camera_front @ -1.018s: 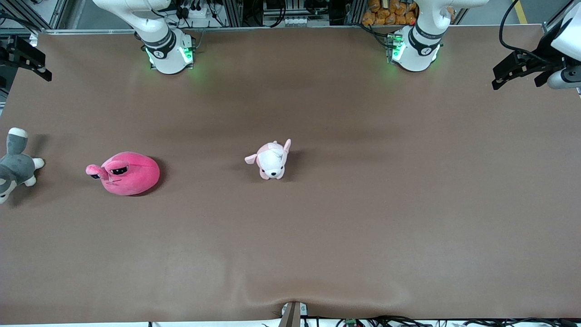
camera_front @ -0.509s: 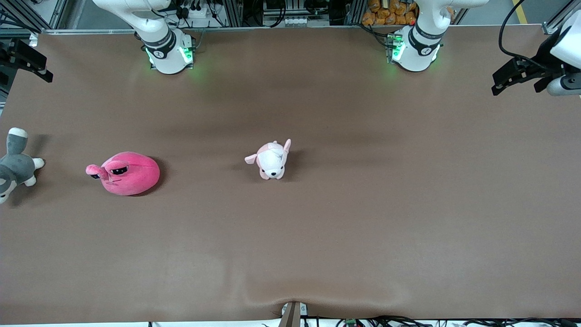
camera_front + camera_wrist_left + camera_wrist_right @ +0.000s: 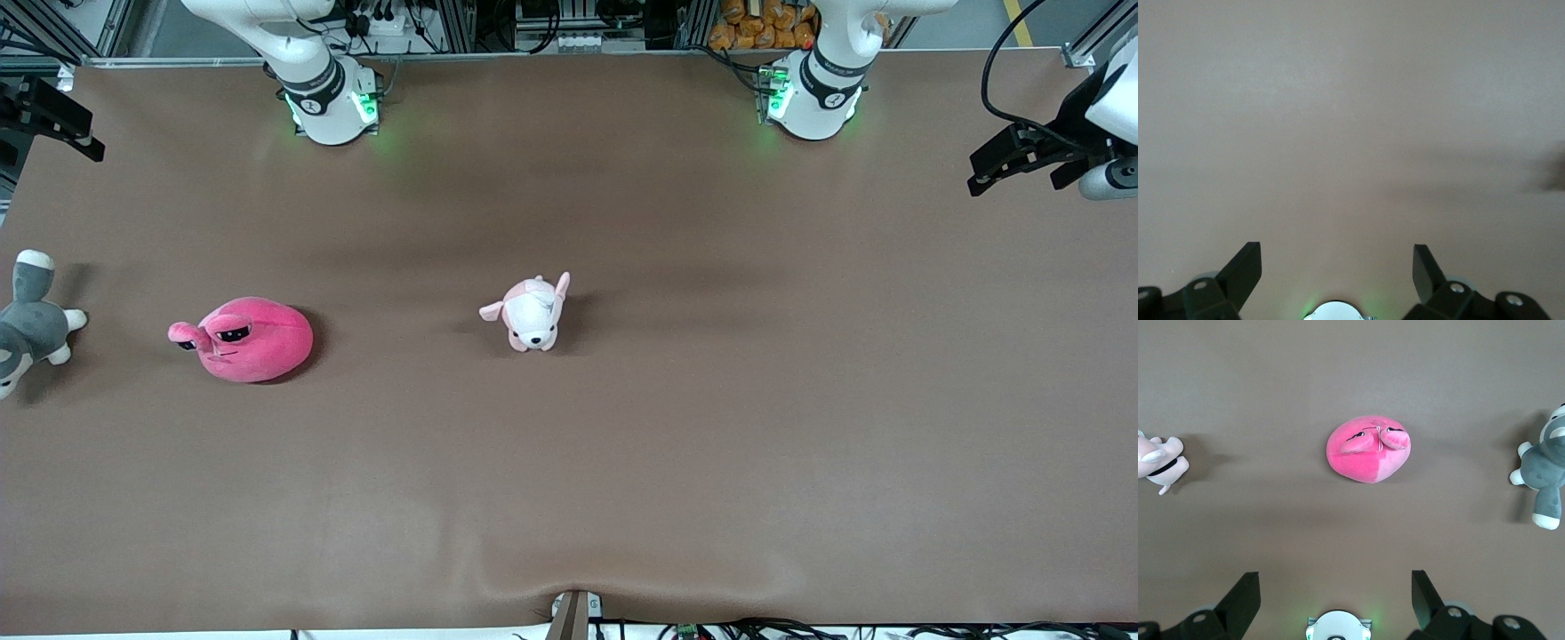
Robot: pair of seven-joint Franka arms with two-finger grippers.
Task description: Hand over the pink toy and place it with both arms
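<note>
Left gripper (image 3: 1337,267): jaws spread wide, nothing between them, hanging over bare table at the left arm's end. Right gripper (image 3: 1335,592): jaws likewise spread wide and empty, held high over the table, looking down on the pink toy (image 3: 1369,451).

No readable brand, label or writing on any item.

Surface: one brown mat (image 3: 711,400) covers the table, with a slight ripple at the edge nearest the front camera. Metal framing, cables and a pile of orange items show past the arm bases.

The pink toy (image 3: 243,339) rests on the mat toward the right arm's end, untouched. A grey-and-white plush (image 3: 29,322) lies at that end's edge; a small pink-and-white dog plush (image 3: 532,313) sits mid-table. All three are well apart.
</note>
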